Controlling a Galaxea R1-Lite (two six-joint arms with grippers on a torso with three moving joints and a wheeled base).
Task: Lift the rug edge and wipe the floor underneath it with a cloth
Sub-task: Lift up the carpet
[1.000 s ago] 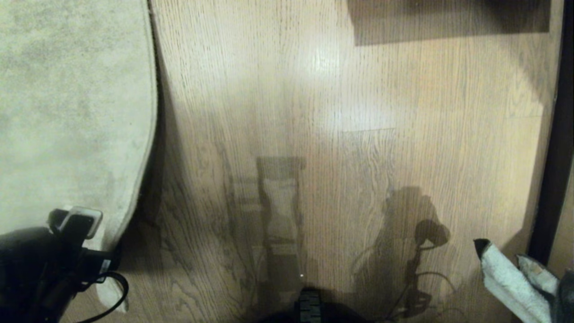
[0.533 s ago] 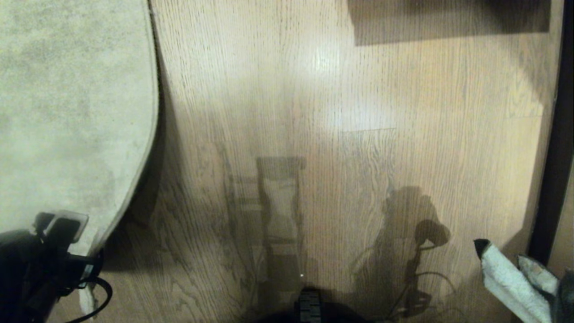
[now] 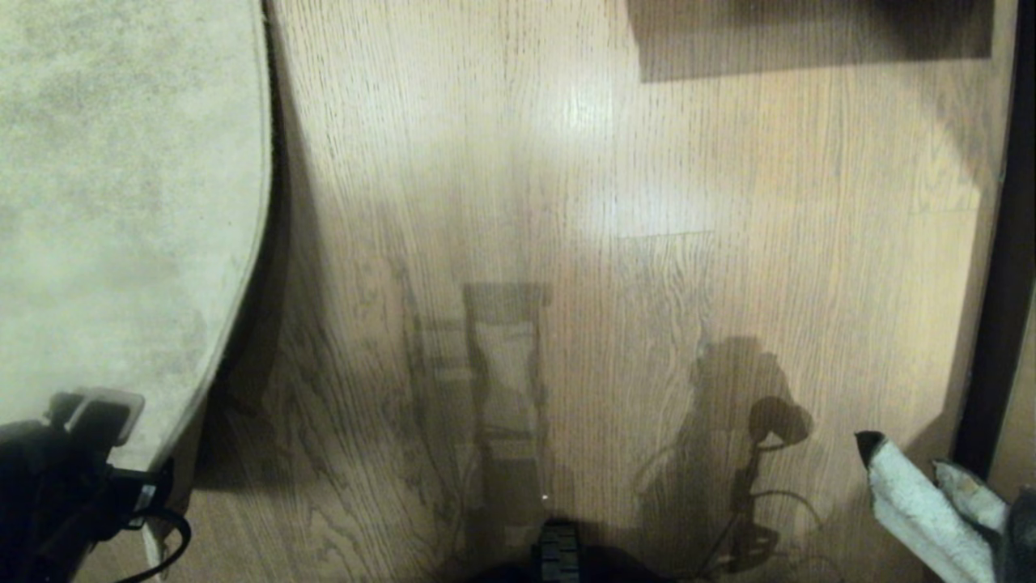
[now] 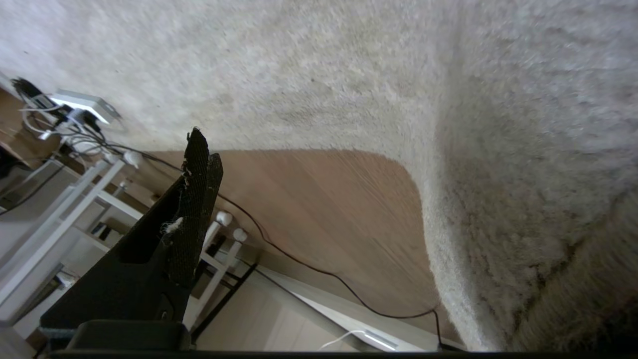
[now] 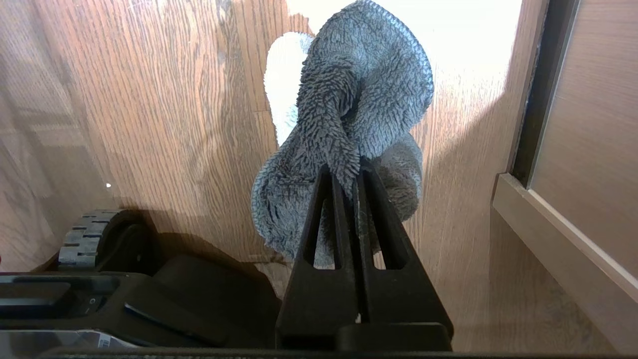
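Head view: your left gripper (image 3: 89,421) sat at the lower left corner, over the near part of the rug, close to the rug edge (image 3: 257,235). Its jaws stood spread wide and grasped nothing; only one black padded finger (image 4: 192,209) showed in the left wrist view, with rug pile beyond it. The rug edge ran as a curved border from the top of the head view down toward the left gripper, casting a dark shadow onto the floor (image 3: 566,202) beside it. In the left wrist view the rug edge (image 4: 428,239) curved around a bare patch of wood planks.

Right wrist view: your right gripper (image 5: 346,174) was clenched on the cloth (image 5: 359,99), the two fingers pinching a fold of the grey fluffy side while the rest bunched beyond the tips, above the floor (image 5: 149,99). In the head view the cloth (image 3: 914,502) appeared at the lower right corner, whitish side showing, well apart from the rug. A dark baseboard strip (image 3: 999,283) ran along the right side.
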